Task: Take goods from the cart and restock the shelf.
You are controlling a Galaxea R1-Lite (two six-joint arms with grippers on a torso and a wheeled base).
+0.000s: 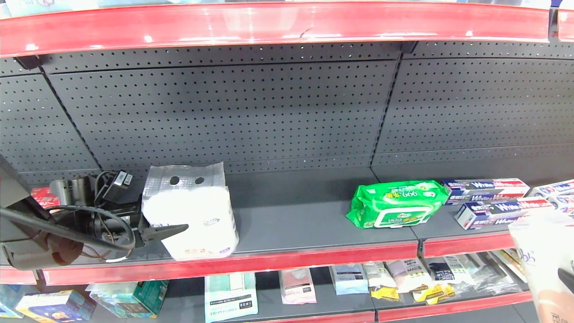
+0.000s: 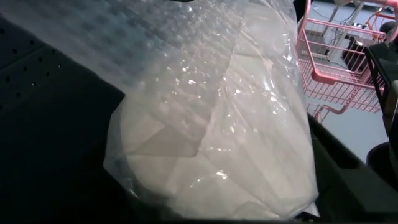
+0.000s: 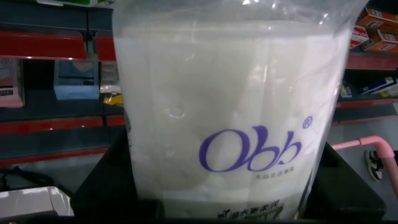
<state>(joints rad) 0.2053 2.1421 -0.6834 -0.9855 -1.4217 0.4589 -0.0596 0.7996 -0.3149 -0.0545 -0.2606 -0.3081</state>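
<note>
A white tissue pack (image 1: 193, 215) in clear plastic stands at the front left of the grey shelf (image 1: 305, 224). My left gripper (image 1: 181, 220) is open at it, one finger lying across its front face. The same pack (image 2: 217, 124) sits close up in the left wrist view, with the pink cart (image 2: 339, 62) behind it. At the lower right my right gripper (image 1: 558, 287) is shut on a second white tissue pack (image 1: 542, 255), held in front of the shelves and below the grey shelf's level. That pack (image 3: 224, 106) carries purple lettering.
A green wipes packet (image 1: 397, 202) lies mid-right on the shelf, beside stacked toothpaste boxes (image 1: 493, 199). Bare shelf lies between the left pack and the wipes. The red upper shelf edge (image 1: 278, 22) hangs overhead. Small packets (image 1: 403, 278) fill the shelf below.
</note>
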